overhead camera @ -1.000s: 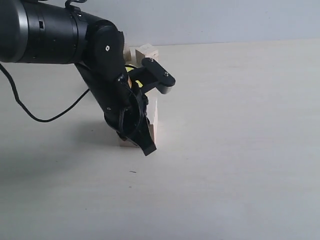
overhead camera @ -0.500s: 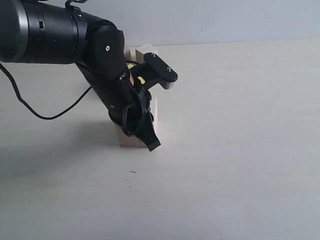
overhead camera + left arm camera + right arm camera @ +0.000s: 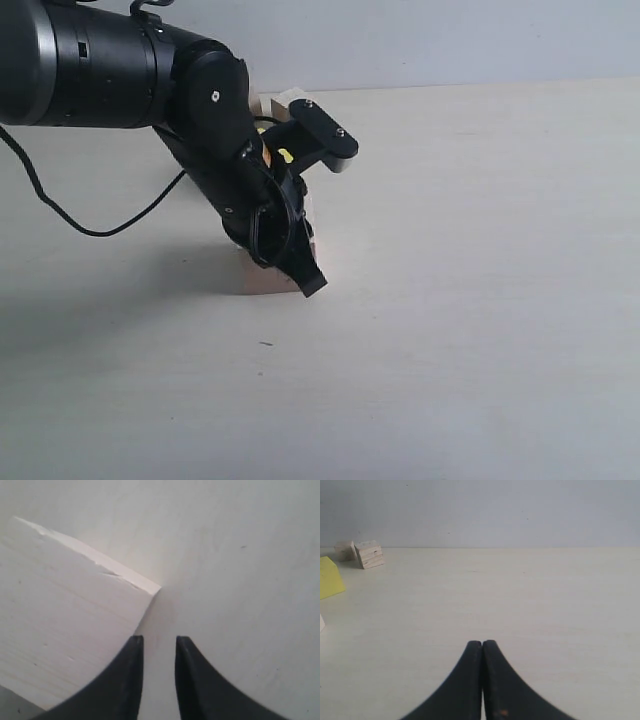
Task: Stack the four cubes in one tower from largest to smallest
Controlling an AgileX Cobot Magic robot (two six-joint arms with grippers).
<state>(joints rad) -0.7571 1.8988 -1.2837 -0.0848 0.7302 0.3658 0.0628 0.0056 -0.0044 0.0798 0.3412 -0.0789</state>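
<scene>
The large wooden cube (image 3: 258, 283) is the main obstacle on the table (image 3: 480, 300). The left arm (image 3: 215, 130) leans over it from above and from its left, covering its top and most of its front. The left gripper (image 3: 156, 639), jaws a narrow gap apart, crowds the cube's front right corner. Just behind the cube sits the yellow cube (image 3: 329, 577). Farther behind, two small wooden cubes (image 3: 369, 554) stand side by side near the wall (image 3: 450, 40). A black cable (image 3: 90, 236) loops over the table left of the cube. Right of the cube and in front of it the table lies bare, a wide way in.
</scene>
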